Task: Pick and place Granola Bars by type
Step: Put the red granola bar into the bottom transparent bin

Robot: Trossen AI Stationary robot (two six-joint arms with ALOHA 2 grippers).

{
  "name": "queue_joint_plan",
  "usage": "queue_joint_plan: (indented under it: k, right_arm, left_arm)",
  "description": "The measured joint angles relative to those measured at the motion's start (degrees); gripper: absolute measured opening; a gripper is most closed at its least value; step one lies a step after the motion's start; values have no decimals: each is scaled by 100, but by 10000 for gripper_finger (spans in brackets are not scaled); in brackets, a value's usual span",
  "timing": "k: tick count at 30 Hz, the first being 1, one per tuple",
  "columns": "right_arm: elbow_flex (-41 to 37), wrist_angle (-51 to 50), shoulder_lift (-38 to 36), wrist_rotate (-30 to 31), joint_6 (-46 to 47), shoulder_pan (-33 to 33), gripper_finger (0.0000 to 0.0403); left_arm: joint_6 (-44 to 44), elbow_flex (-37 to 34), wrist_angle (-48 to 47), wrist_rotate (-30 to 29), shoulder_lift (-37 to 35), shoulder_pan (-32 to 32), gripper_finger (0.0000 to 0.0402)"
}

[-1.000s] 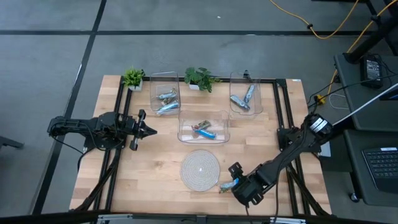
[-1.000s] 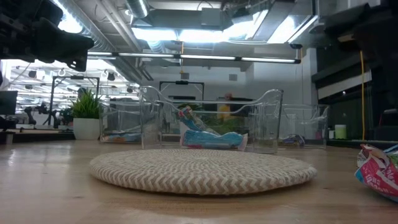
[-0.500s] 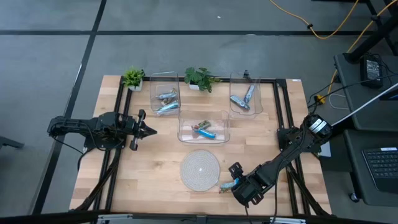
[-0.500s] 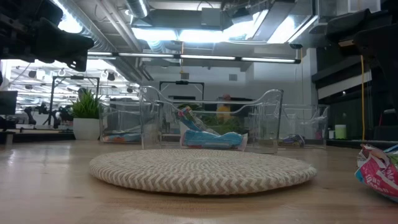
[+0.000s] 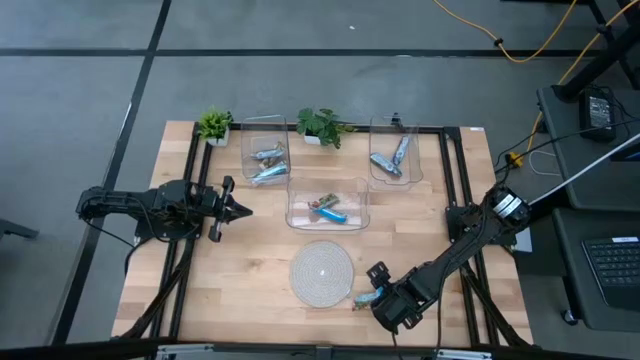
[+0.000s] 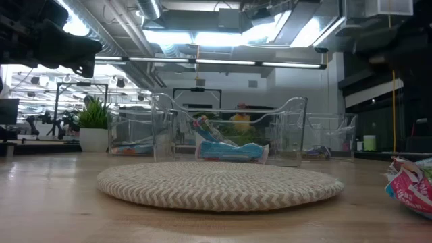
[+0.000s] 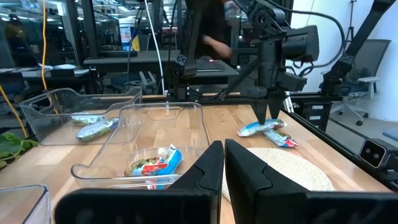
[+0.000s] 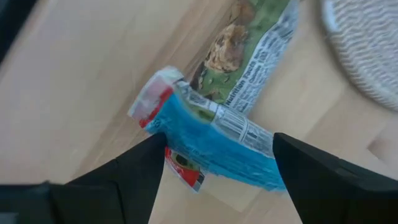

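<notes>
Your two loose bars lie on the wood at the near right edge of the round woven mat (image 5: 322,272): a blue bar (image 8: 217,152) lies across one end of a green bar (image 8: 249,59), the two touching. From above they show as a small blue-green bundle (image 5: 366,297) just beside the mat, and the low view catches one wrapper end (image 6: 410,190) at the frame's right edge.

The right claw (image 5: 378,290) sits low over that bundle. In its own wrist view you see its two dark fingers (image 8: 134,171) spread wide, one on either side of the blue bar, with no wood showing between fingertip and wrapper; it grips nothing.

The other bars are in the three clear bins. The middle bin (image 5: 300,213), just behind the mat, holds a blue bar and a red-and-green one (image 5: 327,209). The bin (image 5: 248,131) at the back left holds silvery bars (image 5: 268,164), and the bin (image 5: 380,125) at the back right holds silvery-green ones (image 5: 392,160).

Your left claw (image 5: 232,209) waits over the left side of the table, well away from the bars, pointing toward the middle bin. Its wrist view shows the fingers (image 7: 205,171) pressed almost together with only a thin gap, and nothing between them.

Two small potted plants (image 5: 214,126) stand along the back edge, one by the back-left bin and one (image 5: 321,126) between the back bins.
</notes>
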Motion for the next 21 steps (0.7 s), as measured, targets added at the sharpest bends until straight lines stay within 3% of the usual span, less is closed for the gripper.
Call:
queue_joint_plan:
  k: [12,16,21]
  right_arm:
    - [0,22,161,-9,2,2,291]
    - [0,22,161,-9,0,0,253]
    - [0,22,161,-9,2,0,178]
  left_arm:
    - [0,-1,-1,-1,-1,1,9]
    - [-1,-1,-1,0,-1,1,9]
    - [0,0,0,0,0,1,13]
